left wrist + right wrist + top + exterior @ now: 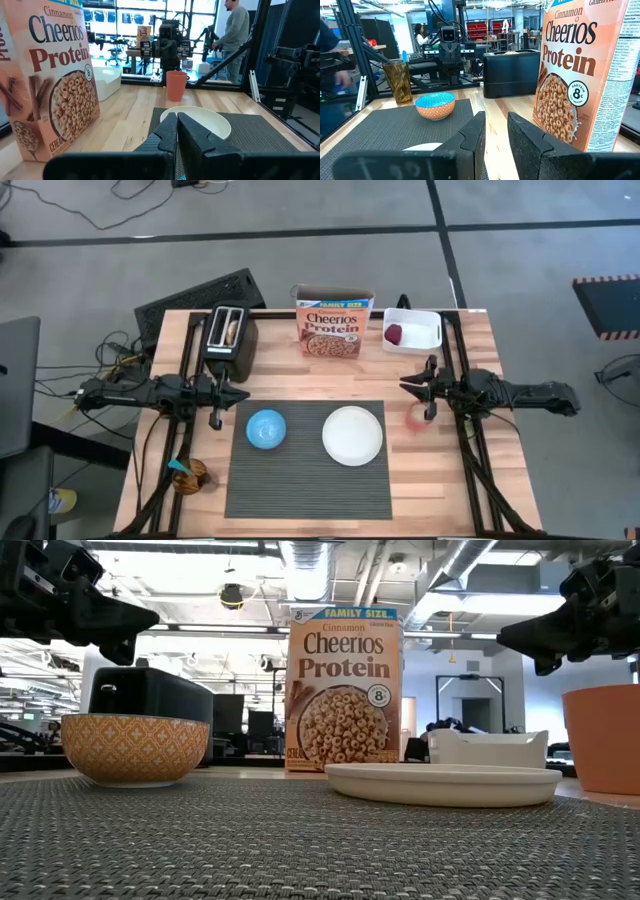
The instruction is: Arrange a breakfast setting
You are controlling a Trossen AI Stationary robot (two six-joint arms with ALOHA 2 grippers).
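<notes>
Resting on the dark grey ribbed rectangular placemat, the small blue bowl and the round white plate are already placed. The tan bagel sits in the black toaster, so fetching it seems next. The left gripper hovers beside the bowl, fingers together; the right gripper, slightly apart, waits beside the plate.

We see the left arm stretched in from the frame's left edge, level and pointing toward the middle, its left pincer with fingers pressed together, holding nothing. The right arm mirrors it from the right edge, level at mid height, its right pincer with fingers slightly parted and empty.
</notes>
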